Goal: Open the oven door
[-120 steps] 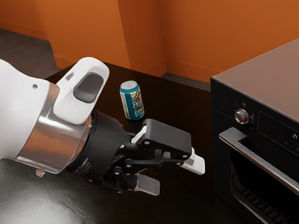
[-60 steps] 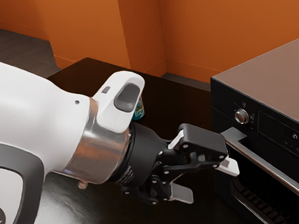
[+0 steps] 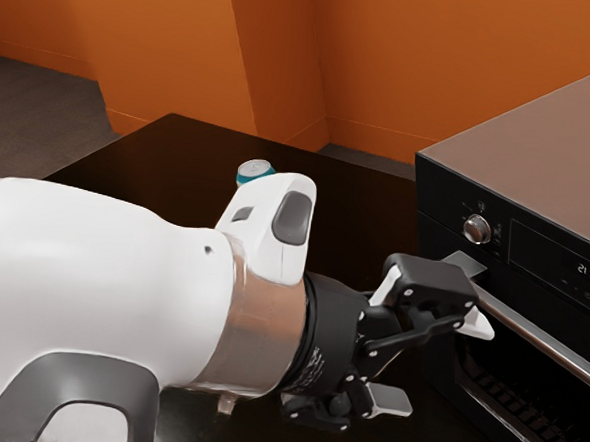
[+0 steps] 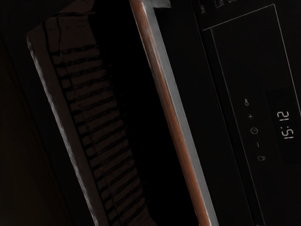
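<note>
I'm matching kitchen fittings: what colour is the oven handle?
Silver-grey; the handle shows best in the wrist view.

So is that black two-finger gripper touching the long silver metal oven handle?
Cannot tell. In the exterior view, the open black gripper overlaps one end of the silver handle, hiding any contact or gap there.

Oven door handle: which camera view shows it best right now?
The wrist view: the handle crosses it as a long, unobstructed bar. The exterior view also shows one end of it, but there the end effector partly covers the bar.
</note>
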`<action>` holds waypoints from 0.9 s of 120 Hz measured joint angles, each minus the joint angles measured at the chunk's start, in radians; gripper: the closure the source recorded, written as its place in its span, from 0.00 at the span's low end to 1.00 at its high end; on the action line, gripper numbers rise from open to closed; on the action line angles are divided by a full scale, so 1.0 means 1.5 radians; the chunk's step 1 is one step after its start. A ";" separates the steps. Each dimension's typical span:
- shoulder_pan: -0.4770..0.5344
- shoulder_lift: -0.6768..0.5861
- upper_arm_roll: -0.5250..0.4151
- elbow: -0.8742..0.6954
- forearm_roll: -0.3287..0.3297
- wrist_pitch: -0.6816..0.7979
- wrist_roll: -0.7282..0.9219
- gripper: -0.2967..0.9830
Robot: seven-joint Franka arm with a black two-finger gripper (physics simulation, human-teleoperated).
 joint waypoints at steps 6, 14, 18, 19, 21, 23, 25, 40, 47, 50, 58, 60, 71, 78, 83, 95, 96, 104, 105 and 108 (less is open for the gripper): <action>0.006 0.002 -0.001 0.001 -0.002 0.001 -0.006 0.23; 0.005 0.003 0.001 0.001 -0.004 0.002 -0.015 0.23; 0.005 0.003 0.002 0.001 -0.005 0.002 -0.018 0.23; 0.005 0.004 0.002 0.001 -0.005 0.003 -0.019 0.23; 0.006 0.004 0.001 0.001 -0.005 0.003 -0.021 0.23; 0.006 0.006 0.001 0.002 -0.005 0.003 -0.022 0.23; 0.007 0.007 0.000 0.002 -0.006 0.003 -0.024 0.23; 0.005 0.018 -0.012 0.002 -0.003 0.004 -0.035 0.23; -0.001 0.024 -0.013 0.002 0.000 0.004 -0.039 0.23; -0.001 0.027 -0.013 0.003 0.001 0.005 -0.041 0.23; -0.018 0.046 -0.002 0.008 0.003 0.005 -0.045 0.23; -0.035 0.052 0.013 0.008 0.006 0.005 -0.046 0.23; -0.184 0.095 0.161 0.004 0.057 0.005 -0.052 0.23; -0.312 0.127 0.290 0.005 0.122 0.006 -0.058 0.23; -0.376 0.137 0.353 0.005 0.173 0.006 -0.065 0.23; -0.417 0.145 0.394 0.006 0.256 0.006 -0.081 0.23; -0.414 0.145 0.390 0.006 0.260 0.006 -0.082 0.23; -0.402 0.165 0.362 0.015 0.286 0.006 -0.091 0.23; -0.402 0.168 0.360 0.017 0.289 0.006 -0.092 0.23; -0.401 0.175 0.355 0.022 0.295 0.006 -0.095 0.23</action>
